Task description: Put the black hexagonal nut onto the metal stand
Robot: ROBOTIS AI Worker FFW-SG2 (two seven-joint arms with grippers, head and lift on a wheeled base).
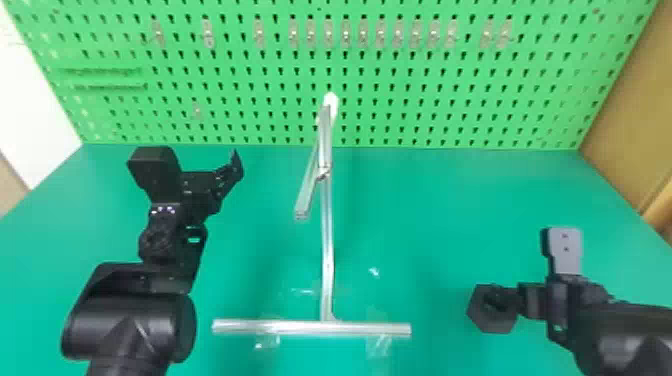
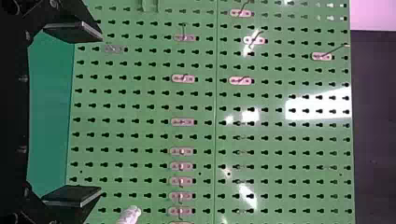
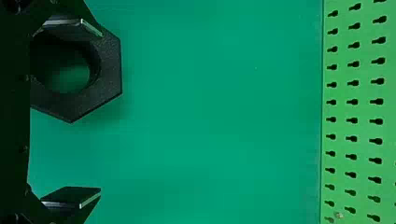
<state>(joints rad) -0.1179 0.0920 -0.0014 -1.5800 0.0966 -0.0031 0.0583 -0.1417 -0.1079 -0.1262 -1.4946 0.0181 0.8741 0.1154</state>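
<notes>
Black nut (image 1: 491, 324) (hexagonal) right of metal stand (image 1: 327, 250)

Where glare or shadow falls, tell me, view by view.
Left wrist view: white glare on the pegboard; head view: glints on the clear tape by the metal stand; right wrist view: a soft shadow on the table beside the black hexagonal nut.

The black hexagonal nut (image 1: 477, 317), thick with a wide round hole, is at 3 o'clock from the stand's base, well apart. The silver, bar-built metal stand (image 1: 327, 255) stands upright on the green worktop (image 1: 450, 210), white-tipped at 12 o'clock.
</notes>
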